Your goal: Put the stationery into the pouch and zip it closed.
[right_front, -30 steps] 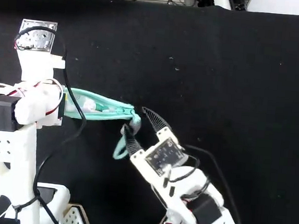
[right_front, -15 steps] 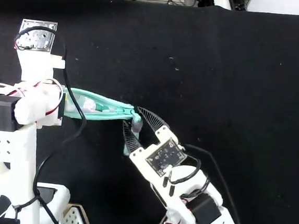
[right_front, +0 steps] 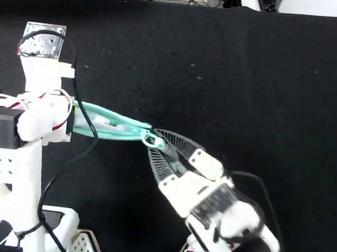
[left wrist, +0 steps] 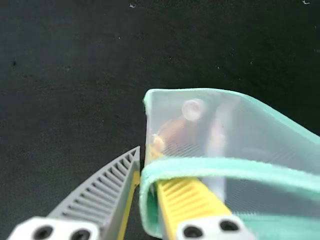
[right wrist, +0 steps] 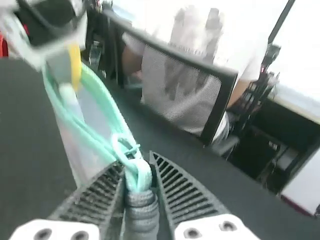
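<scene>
The teal mesh pouch [right_front: 112, 127] hangs stretched between the two arms above the black table. My left gripper [right_front: 73, 123] is shut on its left end. In the left wrist view the teal rim [left wrist: 200, 167] sits between the grey finger [left wrist: 102, 192] and the yellow pad [left wrist: 182, 197]. Stationery [left wrist: 172, 131] shows through the mesh, a brownish piece and a white round cap. My right gripper [right_front: 153, 141] is at the pouch's right end. It is shut on the zipper pull [right wrist: 137, 182], a teal cord loop on a grey tab, pinched between the black ribbed fingers [right wrist: 95, 200].
The left arm's white base and cables [right_front: 11, 165] fill the lower left. A perforated white mount [right_front: 81, 245] lies at the bottom edge. The black cloth [right_front: 249, 80] stretches open to the right and back, ending at the far table edge [right_front: 185, 2].
My right gripper has turned and shut on the zipper pull, whose loop hung loose before. Its arm has swung right and higher. The left arm has kept still.
</scene>
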### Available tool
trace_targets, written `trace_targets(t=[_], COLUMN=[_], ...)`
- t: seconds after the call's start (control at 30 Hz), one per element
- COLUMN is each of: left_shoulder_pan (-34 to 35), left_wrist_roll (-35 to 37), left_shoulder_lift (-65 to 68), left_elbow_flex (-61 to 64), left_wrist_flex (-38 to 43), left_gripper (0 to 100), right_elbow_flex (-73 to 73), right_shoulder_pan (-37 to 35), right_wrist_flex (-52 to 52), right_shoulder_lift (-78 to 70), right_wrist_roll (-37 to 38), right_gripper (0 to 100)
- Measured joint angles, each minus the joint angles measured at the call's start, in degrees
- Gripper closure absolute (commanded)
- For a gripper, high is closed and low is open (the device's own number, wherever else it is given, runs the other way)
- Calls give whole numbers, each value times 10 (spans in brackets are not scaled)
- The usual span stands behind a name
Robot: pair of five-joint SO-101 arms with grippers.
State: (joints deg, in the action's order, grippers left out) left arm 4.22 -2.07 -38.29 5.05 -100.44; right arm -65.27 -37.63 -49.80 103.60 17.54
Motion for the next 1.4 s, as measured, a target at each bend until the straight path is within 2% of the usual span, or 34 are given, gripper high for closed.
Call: trace_targets(t=[0.1,0.23,0.37,0.5,0.73,0.9,1.0,1.13,1.3,1.4], left_shoulder_pan=[-1,-1,0,3,3,3,3,3,4,4], left_wrist_roll=[0,0,1,1,1,1,1,1,1,0], left_shoulder_lift=[3,-2,-36,-88,-183,-236,-265,-268,-270,-269], left_elbow_flex=[-12,-66,-106,-118,-114,-101,-55,59,214,266], left_wrist_flex=[0,0,0,0,0,0,0,11,94,161], left_gripper=[967,959,870,797,780,780,783,783,780,779], right_elbow_flex=[34,105,220,340,413,425,433,478,575,633], right_shoulder_pan=[0,0,0,3,4,50,53,15,-50,-84], right_wrist_flex=[-1,-1,-12,-73,-159,-189,-193,-237,-323,-358], right_shoulder_lift=[-21,-130,-269,-386,-455,-477,-482,-503,-547,-581], right_wrist_roll=[0,0,0,-8,-56,-58,-58,-31,15,28], right_gripper=[986,986,986,986,986,986,986,986,986,986])
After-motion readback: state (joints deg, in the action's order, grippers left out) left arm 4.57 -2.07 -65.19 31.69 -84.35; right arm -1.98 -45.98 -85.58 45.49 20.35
